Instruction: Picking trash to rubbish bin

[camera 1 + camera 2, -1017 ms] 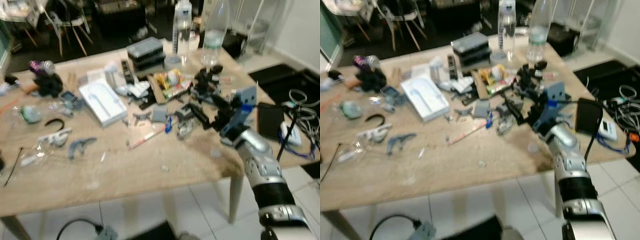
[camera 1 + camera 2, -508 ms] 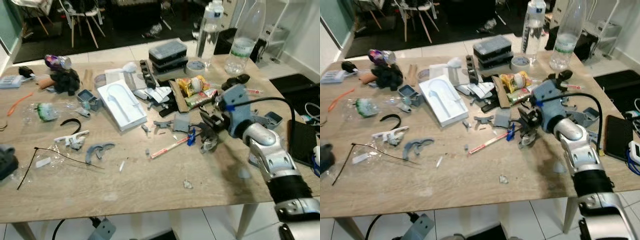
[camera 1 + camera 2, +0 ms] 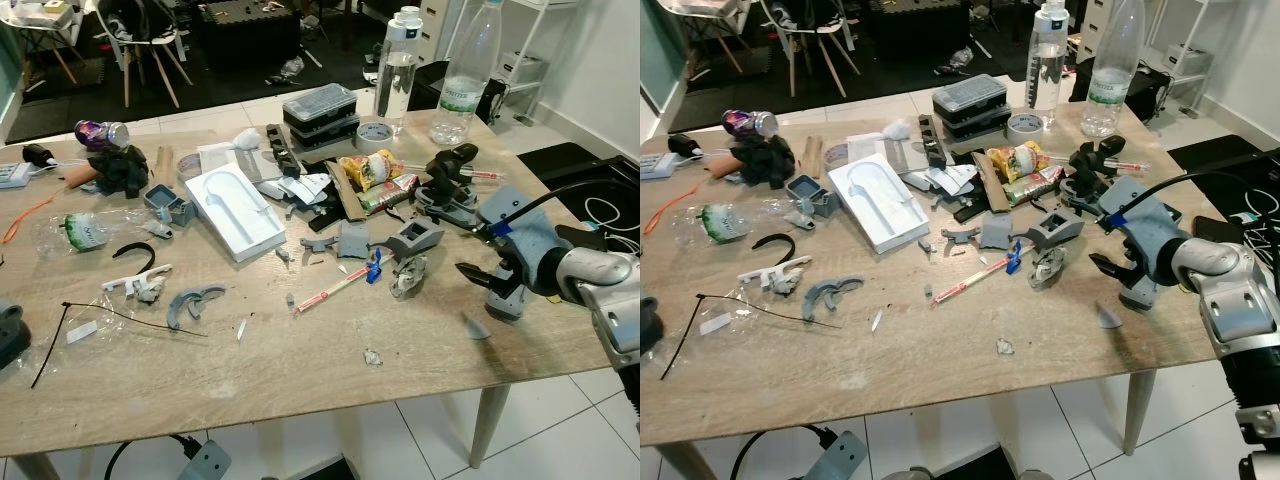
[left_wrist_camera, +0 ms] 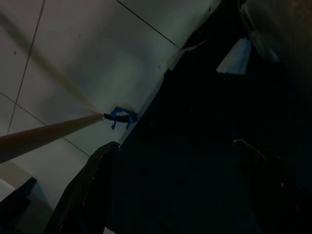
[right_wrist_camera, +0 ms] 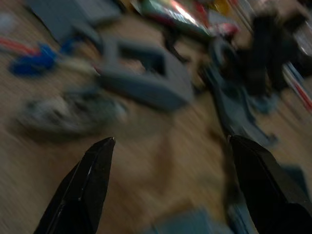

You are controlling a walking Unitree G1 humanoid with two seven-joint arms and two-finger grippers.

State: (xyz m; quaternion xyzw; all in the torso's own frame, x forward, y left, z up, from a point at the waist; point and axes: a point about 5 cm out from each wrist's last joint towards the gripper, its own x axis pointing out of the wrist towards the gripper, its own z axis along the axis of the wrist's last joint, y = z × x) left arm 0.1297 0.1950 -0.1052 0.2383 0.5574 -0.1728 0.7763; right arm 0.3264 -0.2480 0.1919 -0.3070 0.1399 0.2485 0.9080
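A: Right gripper point(image 3: 1118, 276)?
B: Low over the desk point(image 3: 940, 350) near its right edge, fingers point(image 5: 92, 180) spread wide, holding nothing.

A: Nearest trash?
B: Crumpled wrapper point(image 3: 1048, 268) just beside the fingertips, toward the desk's middle. Grey bracket point(image 3: 1055, 228) right behind it. Small grey scrap point(image 3: 1108, 318) near the edge, just below the gripper.

A: Elsewhere on the desk?
B: Snack packet point(image 3: 1025, 165) behind the bracket, red stick point(image 3: 965, 283) with blue clip point(image 3: 1011, 262) left of the wrapper. White tray point(image 3: 880, 205) mid-desk, crushed bottle point(image 3: 715, 220) and can point(image 3: 745, 122) far left. Two upright bottles point(image 3: 1046, 55) at the back, tape roll point(image 3: 1023, 126) beside them, grey cases point(image 3: 970, 103) to their left.

A: Left gripper point(image 4: 170, 195)?
B: Hanging in shade over floor tiles point(image 4: 97, 58), beside a wooden leg point(image 4: 44, 136). Dark view, but fingers apart, nothing between.

A: Rubbish bin?
B: Cannot tell where.
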